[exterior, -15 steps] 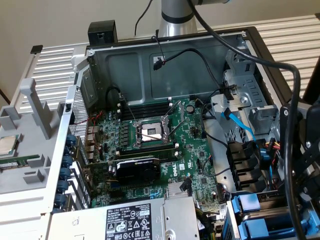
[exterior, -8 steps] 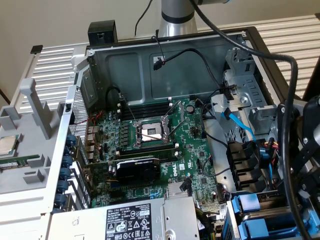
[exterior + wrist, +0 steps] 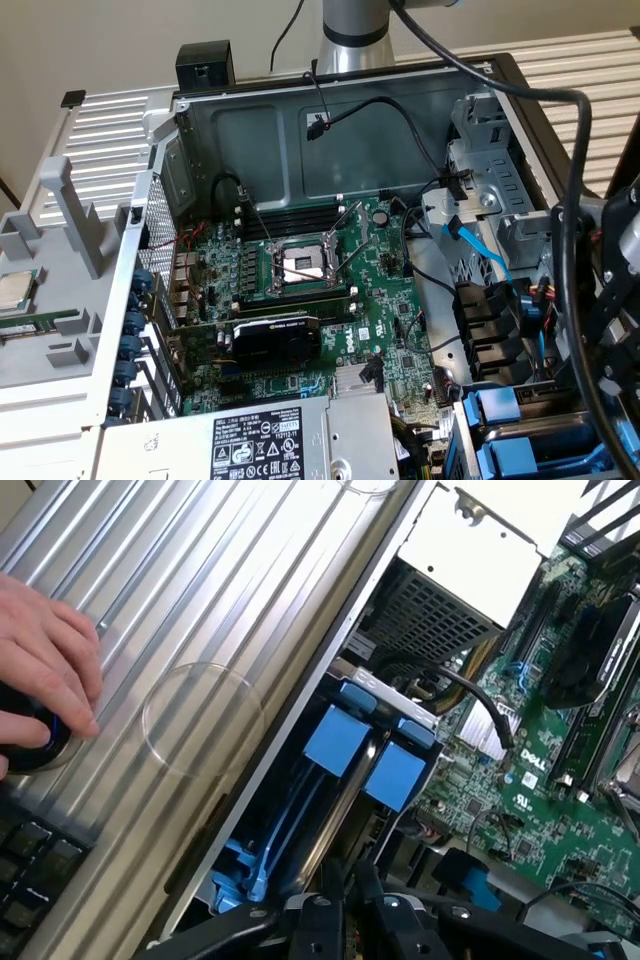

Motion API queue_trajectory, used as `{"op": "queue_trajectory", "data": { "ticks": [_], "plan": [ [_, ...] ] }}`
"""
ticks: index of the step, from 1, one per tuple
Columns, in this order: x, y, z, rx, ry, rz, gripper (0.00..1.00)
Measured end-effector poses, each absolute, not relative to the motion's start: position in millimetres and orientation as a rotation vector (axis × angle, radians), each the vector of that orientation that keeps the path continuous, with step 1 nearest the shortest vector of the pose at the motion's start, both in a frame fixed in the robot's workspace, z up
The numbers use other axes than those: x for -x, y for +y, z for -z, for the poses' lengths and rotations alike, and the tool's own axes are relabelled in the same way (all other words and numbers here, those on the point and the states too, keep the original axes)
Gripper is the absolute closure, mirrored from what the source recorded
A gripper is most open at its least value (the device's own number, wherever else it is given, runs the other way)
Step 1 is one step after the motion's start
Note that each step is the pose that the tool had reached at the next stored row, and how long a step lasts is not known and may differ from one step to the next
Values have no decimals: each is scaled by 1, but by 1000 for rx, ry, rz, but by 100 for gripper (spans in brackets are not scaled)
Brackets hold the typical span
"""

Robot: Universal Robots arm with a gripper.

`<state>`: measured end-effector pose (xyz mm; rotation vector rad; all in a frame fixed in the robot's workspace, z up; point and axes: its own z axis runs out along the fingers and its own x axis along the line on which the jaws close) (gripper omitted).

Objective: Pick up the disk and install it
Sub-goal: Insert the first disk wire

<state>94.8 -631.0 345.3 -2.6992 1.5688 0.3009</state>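
The power supply box (image 3: 250, 440) is cut off by the exterior view's lower edge, and the print on its label (image 3: 262, 448) is too small to read. Black cables (image 3: 572, 250) hide part of the blue drive frames (image 3: 495, 412). In the wrist view the picture's edge cuts off the hand (image 3: 350, 905) and a person's fingers (image 3: 50, 670). The disk (image 3: 335, 820) sits edge-on between blue rails (image 3: 262, 855), its label hidden.

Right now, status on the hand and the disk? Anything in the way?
Robot hand low over drive bay. Blue-framed silver metal disk looks slotted in bay. Black cable beside bay; person's hand off on ribbed metal panel.
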Motion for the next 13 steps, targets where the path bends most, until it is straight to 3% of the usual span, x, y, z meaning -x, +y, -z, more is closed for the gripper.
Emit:
{"op": "queue_trajectory", "data": {
  "ticks": [13],
  "plan": [
    [-94, -631, -347, 2676, 1651, -278, 83]
  ]
}}
